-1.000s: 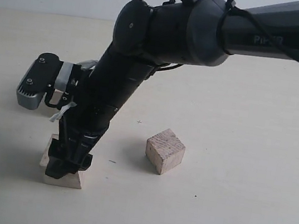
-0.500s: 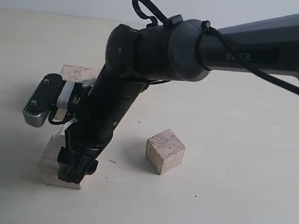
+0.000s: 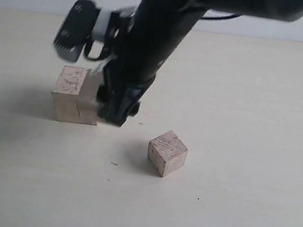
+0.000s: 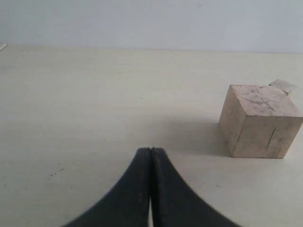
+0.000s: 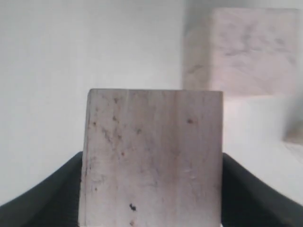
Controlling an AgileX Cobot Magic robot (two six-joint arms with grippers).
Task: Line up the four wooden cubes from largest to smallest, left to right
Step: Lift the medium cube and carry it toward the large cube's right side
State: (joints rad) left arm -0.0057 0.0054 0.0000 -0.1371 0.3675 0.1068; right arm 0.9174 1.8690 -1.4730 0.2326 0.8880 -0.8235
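My right gripper (image 5: 151, 189) is shut on a pale wooden cube (image 5: 151, 156) whose grained face fills the space between the black fingers. In the exterior view this gripper (image 3: 114, 113) hangs above the table just right of the large cube (image 3: 70, 94), and the arm hides most of the held cube. The large cube also shows beyond the held one (image 5: 241, 52). A small cube (image 3: 166, 153) sits apart, right of centre. In the left wrist view, my left gripper (image 4: 150, 151) is shut and empty, with the large cube (image 4: 259, 120) ahead of it. The corner of another cube (image 4: 283, 85) peeks from behind that one.
The pale table (image 3: 255, 106) stretches bare to the right and to the front. The grey camera housing (image 3: 76, 28) on the right wrist sticks out above the large cube. A pale wall closes the far side.
The right arm has lifted its cube off the front-left of the table and carried it back and up, beside the large cube. The small cube has not moved.
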